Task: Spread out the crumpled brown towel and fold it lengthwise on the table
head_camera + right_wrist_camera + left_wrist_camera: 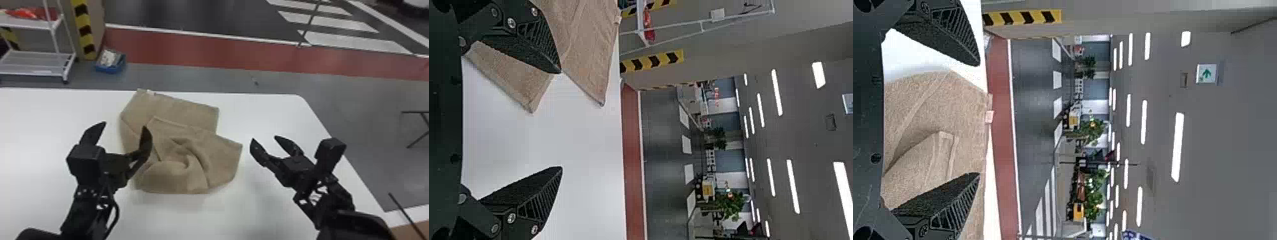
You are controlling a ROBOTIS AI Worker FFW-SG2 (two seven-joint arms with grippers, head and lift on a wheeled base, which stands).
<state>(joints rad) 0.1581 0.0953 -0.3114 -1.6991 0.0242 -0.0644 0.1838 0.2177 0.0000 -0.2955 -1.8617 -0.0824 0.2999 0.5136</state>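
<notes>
Head view. Table (268, 110): one, white, with a straight far edge and a rounded far right corner. Towel (182, 107): one, brown, lay rumpled on the table, left of the far right corner; its farthest corner reached the far edge and bore a small white tag (150, 92). One layer was turned over another, and creases curled in the part nearer the robot. Left pincer (123, 125): black, its two fingers wide apart, was held over the table's left portion, one finger in front of the towel's left side. Right pincer (264, 138): black, fingers likewise apart, hung just beside the towel, between it and the table's right edge. Bin (111, 69): blue, stood on the floor beyond the far edge, near a white rack (28, 24).

Left wrist view. Left pincer (978, 119): fingers parted, nothing clamped. The towel showed between them, with a raised fold and the tag at its border.

Right wrist view. Right pincer (560, 120): fingers spread, nothing gripped. One fingertip overlapped the towel in the view; the other appeared against the white tabletop. Two pointed towel corners were visible, set apart from each other.
</notes>
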